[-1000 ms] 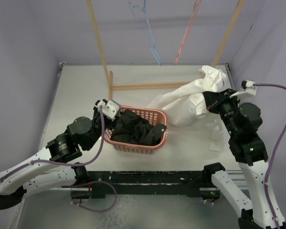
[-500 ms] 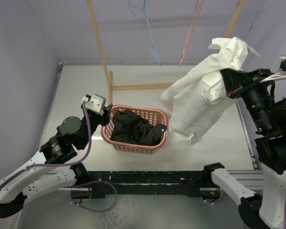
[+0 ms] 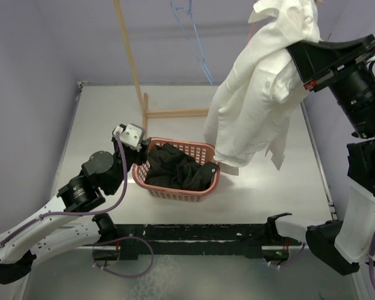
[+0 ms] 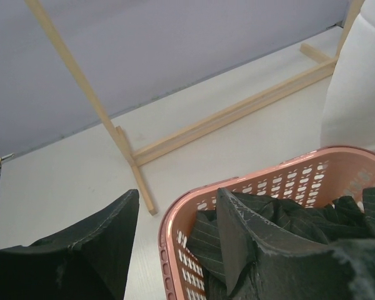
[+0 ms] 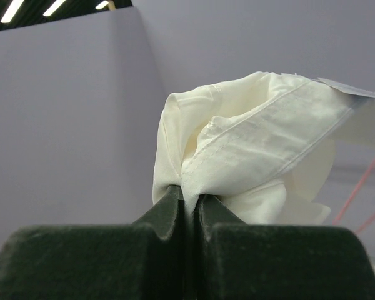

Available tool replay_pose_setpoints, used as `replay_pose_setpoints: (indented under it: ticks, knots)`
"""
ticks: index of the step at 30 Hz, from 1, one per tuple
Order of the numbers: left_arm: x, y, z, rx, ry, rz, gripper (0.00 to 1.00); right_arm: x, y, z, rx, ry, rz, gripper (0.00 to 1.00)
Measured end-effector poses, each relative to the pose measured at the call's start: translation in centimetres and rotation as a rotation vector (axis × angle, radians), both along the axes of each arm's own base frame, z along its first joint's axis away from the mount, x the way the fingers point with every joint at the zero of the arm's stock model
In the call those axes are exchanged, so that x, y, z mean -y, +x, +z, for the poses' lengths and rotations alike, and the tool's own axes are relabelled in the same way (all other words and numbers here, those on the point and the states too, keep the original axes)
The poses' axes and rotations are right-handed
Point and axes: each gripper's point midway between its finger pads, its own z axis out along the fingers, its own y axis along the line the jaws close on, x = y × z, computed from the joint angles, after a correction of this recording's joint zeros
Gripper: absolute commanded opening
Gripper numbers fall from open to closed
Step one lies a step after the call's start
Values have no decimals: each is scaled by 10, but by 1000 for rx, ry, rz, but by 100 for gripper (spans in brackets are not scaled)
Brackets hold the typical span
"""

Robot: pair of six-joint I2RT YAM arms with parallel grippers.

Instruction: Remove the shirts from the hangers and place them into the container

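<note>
**A:** Top view. Where are the shirts?

**B:** The black shirt (image 3: 175, 170) is bunched inside the basket (image 3: 175, 195). The white shirt (image 3: 256, 106) hangs high over the bench (image 3: 269, 200), with the right fingers (image 3: 295, 57) clenched on a fold near its top. Its hem dangles just beside the basket's far right corner. The left fingers (image 3: 144, 147) are at the basket's left rim.

**A:** How will it handle?

**B:** I judge it light, limp and bigger than the basket. It will probably drape over the rim unless it goes in as a heap. The collar or shoulder seam looks the best place to hold it.

**A:** Anything in the way?

**B:** The wooden rack (image 3: 130, 56) stands behind. The blue hanger (image 3: 204, 62) hangs bare, just beside the raised cloth, so a sleeve might snag on it.

**A:** Left wrist view?

**B:** The left fingers are spread and grasp nothing. One is outside the basket rim, the other over the pinstriped cloth. The rack's base rail lies on the bench beyond.

**A:** Right wrist view?

**B:** The right fingers are pinched tight on a folded white seam. The pink hanger (image 5: 360, 184) shows as a thin line at the right, behind the cloth.
</note>
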Motion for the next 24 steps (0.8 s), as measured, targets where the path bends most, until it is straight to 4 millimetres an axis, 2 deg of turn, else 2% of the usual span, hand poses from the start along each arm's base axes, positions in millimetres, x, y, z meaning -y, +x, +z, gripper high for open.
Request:
replay_pose_setpoints:
  ticks: [6,8,14,24]
  knots:
    - [3,0,0,2,-3,-12,59,-14,-12,77,196,75,114,0]
    - [4,0,0,2,-5,-19,60,-16,-15,95,257,113,143,0]
    - [16,-4,1,6,-12,-86,61,-16,-24,118,323,199,201,0]
    - [20,-5,-2,5,-12,-108,61,-4,-61,156,476,330,258,0]
